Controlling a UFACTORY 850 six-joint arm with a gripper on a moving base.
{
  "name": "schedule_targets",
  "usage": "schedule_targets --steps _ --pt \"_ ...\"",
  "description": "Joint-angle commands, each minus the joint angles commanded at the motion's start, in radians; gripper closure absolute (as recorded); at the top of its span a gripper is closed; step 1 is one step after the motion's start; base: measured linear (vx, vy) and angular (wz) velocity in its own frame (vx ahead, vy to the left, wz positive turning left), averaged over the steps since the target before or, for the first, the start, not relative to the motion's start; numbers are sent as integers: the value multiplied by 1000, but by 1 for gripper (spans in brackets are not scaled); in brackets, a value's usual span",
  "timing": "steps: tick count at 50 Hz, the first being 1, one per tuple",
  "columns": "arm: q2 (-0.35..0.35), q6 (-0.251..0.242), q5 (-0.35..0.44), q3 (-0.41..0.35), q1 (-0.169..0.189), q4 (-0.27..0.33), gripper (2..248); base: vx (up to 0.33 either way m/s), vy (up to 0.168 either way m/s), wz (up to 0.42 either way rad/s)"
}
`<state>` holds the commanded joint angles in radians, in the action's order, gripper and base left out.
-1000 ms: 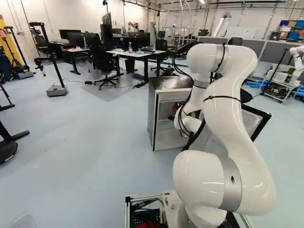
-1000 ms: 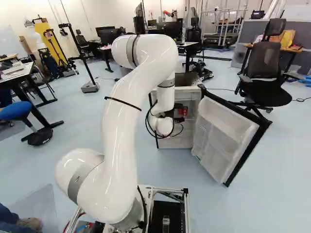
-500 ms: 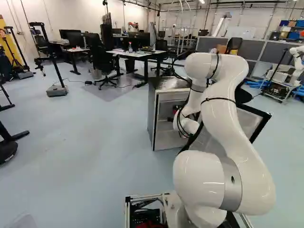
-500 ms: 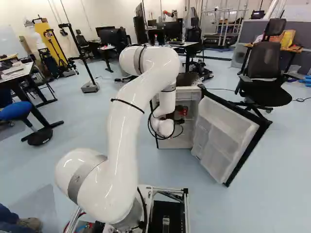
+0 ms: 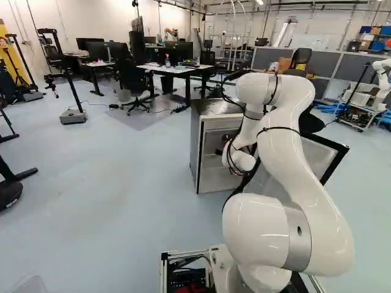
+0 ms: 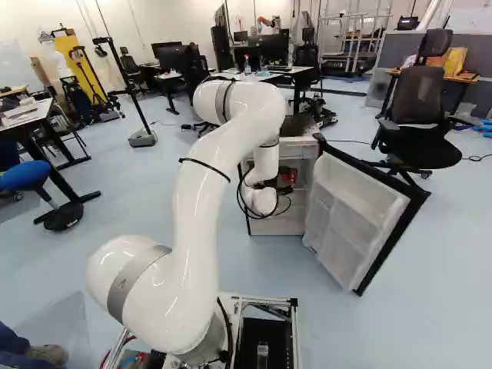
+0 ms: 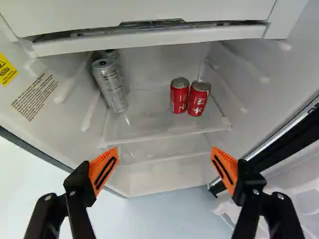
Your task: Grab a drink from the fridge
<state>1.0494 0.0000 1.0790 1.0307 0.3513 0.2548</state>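
The tool (image 7: 164,169) is released, fingers wide apart w/ nothing btwn them, just outside the fridge (image 5: 214,108); the drinks are inside on the clear shelf (image 7: 154,125), beyond the fingertips. Main risk: the near red can (image 7: 198,99) and the far red can (image 7: 179,95) stand touching or nearly so, so a finger coming in btwn them could knock one over, or a wide grip could catch both. Going in too low might jam a fingertip on the shelf's near edge; too high and the tool or wrist may hit the white compartment (image 7: 149,12) over the cans. Drifting right, the arm (image 6: 196,207) could bump the open door (image 6: 350,184), b/c it stands close on that side. Picking from the left instead, the front silver can (image 7: 110,87) has the rear silver can (image 7: 110,54) behind it, so a push prob. shoves both. Count: 2 red cans at right, 2 silver at left (rear one mostly hidden), 4 visible in all; 1 shelf under them, 1 fridge, 1 door, 1 arm.
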Motion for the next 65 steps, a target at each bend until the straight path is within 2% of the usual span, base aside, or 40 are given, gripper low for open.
schedule_targets --steps 65 --pt "155 0 -112 282 27 0 3 0 0 0"
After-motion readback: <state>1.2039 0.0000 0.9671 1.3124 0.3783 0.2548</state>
